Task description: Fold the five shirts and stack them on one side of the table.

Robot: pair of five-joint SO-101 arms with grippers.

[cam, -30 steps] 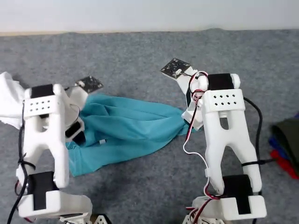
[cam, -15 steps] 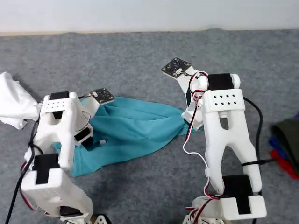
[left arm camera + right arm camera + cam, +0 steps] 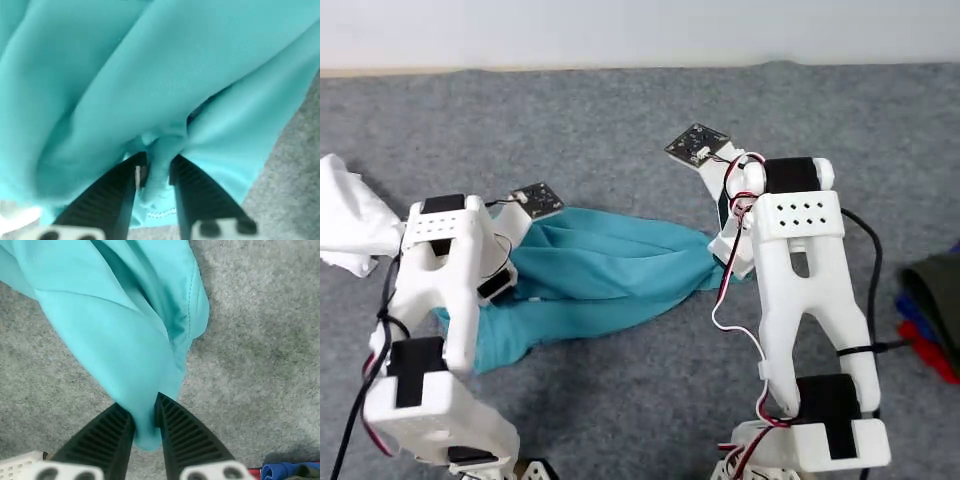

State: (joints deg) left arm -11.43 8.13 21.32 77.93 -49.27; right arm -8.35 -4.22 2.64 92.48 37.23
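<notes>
- The left white plastic arm point(image 3: 438, 290) rises from the near left corner and leans toward the far right, wrist bent down.
- The left black ribbed gripper point(image 3: 154, 167) is clamped on a fold of the turquoise fabric shirt point(image 3: 150, 75).
- The right white plastic arm point(image 3: 805, 270) stretches from the near right toward the far side, wrist tipped down.
- The right black ribbed gripper point(image 3: 145, 412) pinches the shirt's end.

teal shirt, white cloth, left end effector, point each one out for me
teal shirt point(image 3: 610, 272), high view, middle of the stretched-out cloth
white cloth point(image 3: 348, 222), high view, middle of the crumpled heap
left end effector point(image 3: 156, 165), left wrist view, midway between its fingertips, where they pinch a teal fold
</notes>
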